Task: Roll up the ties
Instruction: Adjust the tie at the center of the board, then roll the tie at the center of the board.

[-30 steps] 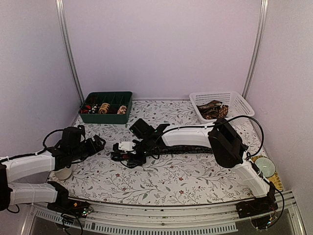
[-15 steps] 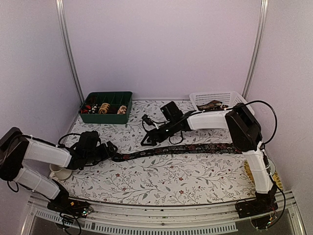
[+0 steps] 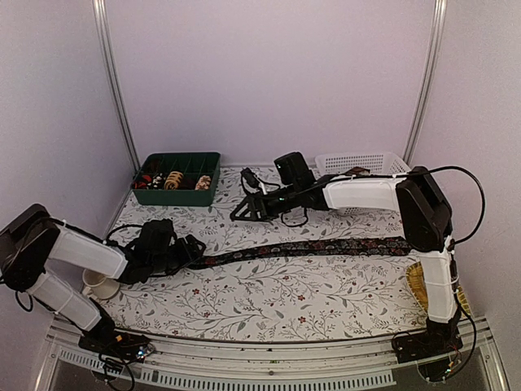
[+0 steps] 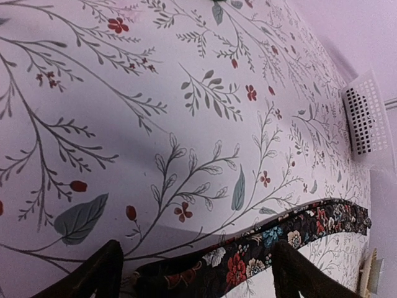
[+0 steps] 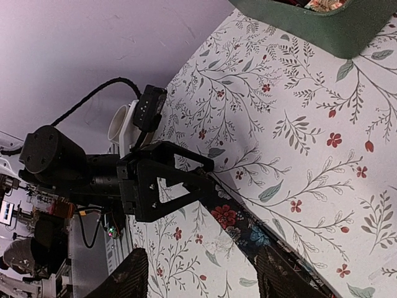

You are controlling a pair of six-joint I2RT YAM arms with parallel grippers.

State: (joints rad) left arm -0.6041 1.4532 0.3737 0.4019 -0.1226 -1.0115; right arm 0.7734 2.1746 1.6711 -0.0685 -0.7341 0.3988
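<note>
One dark tie (image 3: 326, 246) with a reddish flower pattern lies stretched flat across the table, from left of centre to the right side. Its left end lies between the wide-apart fingers of my left gripper (image 3: 194, 248), which is low on the table and open. In the left wrist view the tie (image 4: 273, 239) runs between the two fingertips of that gripper (image 4: 198, 279). My right gripper (image 3: 238, 214) hangs open above the table behind the tie, holding nothing. Its wrist view looks down on the tie (image 5: 239, 226), on the left gripper (image 5: 167, 186), and past its own gripper (image 5: 201, 279).
A dark green compartment tray (image 3: 175, 195) with coiled ties (image 3: 172, 179) stands at the back left. A white mesh basket (image 3: 358, 159) sits at the back right, partly behind the right arm. A white cup (image 3: 102, 285) stands beside the left arm.
The right gripper has left the tie's left end, rising and moving back towards the far side. The left gripper has come in to that end of the tie, which now lies stretched out.
</note>
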